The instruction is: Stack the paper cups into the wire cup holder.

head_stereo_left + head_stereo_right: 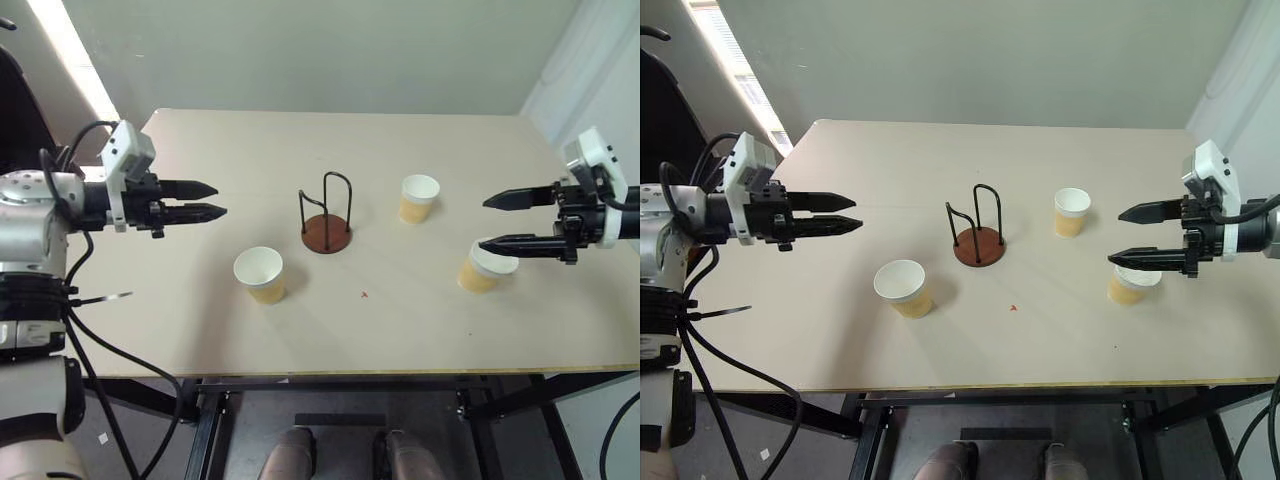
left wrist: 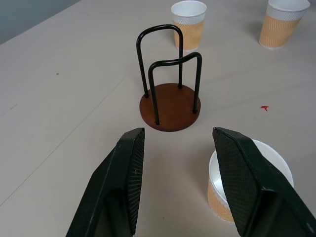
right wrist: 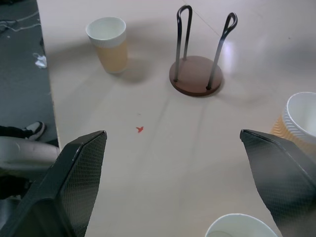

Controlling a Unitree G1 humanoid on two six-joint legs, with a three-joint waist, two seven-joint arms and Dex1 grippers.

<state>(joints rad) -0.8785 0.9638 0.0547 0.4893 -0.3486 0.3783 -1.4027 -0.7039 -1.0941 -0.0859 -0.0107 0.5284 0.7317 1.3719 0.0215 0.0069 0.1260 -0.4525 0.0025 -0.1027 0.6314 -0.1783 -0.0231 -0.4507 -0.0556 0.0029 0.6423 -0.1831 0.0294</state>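
Right wrist view: right hand (image 3: pixel 173 182) wide open, empty, above table (image 3: pixel 163 148).

Left wrist view: near paper cup (image 2: pixel 219 197) partly hidden behind the gripper finger (image 2: pixel 249 182); far right cup (image 2: pixel 280 22) cropped at its rim. Right wrist view: one cup (image 3: pixel 241 228) cut by the lower edge, another (image 3: pixel 300 123) by the side edge and a finger (image 3: pixel 281 170).
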